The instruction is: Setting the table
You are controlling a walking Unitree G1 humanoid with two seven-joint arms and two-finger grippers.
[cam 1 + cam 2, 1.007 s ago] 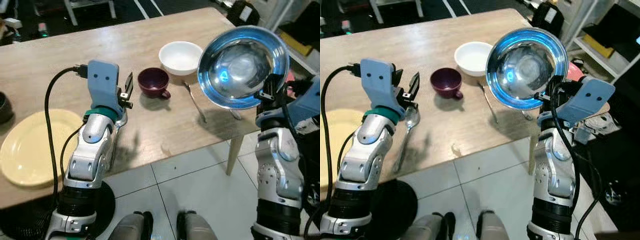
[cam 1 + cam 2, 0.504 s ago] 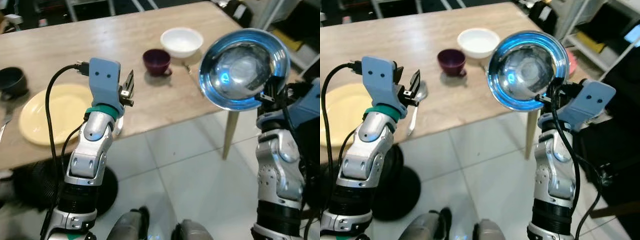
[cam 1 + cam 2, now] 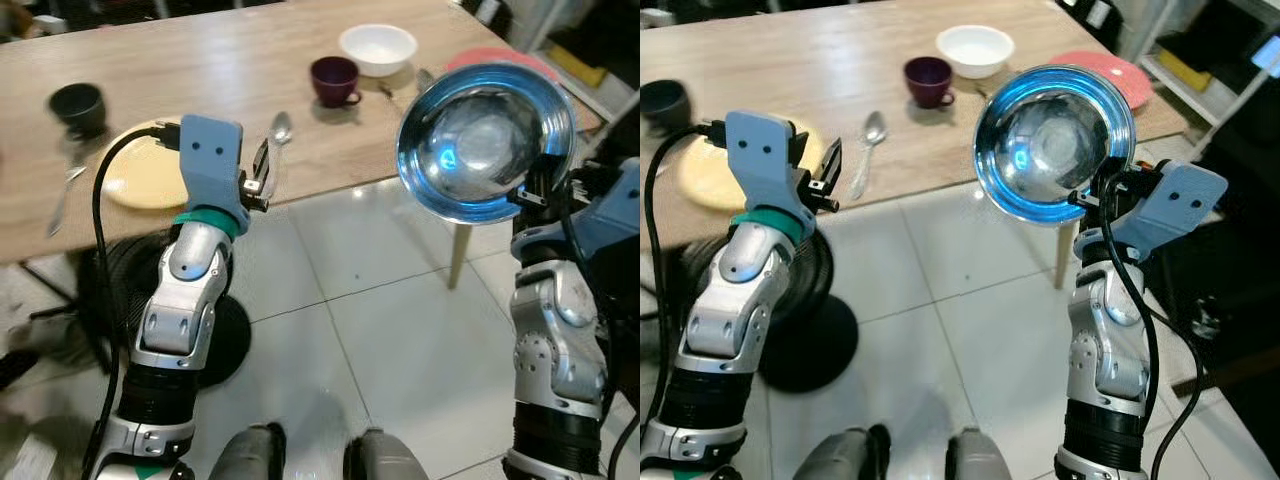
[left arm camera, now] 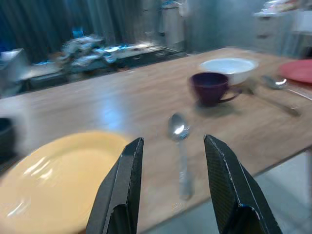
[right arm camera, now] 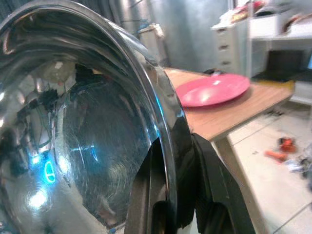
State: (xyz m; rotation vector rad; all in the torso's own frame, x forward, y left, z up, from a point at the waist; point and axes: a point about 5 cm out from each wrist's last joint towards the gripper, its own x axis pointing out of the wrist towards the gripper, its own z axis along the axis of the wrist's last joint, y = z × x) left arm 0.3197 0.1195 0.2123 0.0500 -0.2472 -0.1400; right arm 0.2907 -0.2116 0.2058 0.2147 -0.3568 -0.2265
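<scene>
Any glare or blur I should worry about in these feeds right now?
Left eye view: blue-white glare inside the steel bowl; the fork by the yellow plate is smeared. Left wrist view: soft all over, the spoon hazy. Right wrist view: the bowl's reflections swamp it.

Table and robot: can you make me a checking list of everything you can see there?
Surface: wooden table, tiled floor below.
Job's things: steel bowl held up off the table; yellow plate; purple cup; white bowl; pink plate; spoon; dark cup.
Clutter: second spoon beside the white bowl; another utensil beside the yellow plate.
Grippers: left gripper jaws open, holding nothing, facing the spoon; right gripper jaws clamped on the steel bowl's rim.
Cables: black cable looping from the left wrist; black cable down the right arm.
Surroundings: shelves, small bits on the floor.
</scene>
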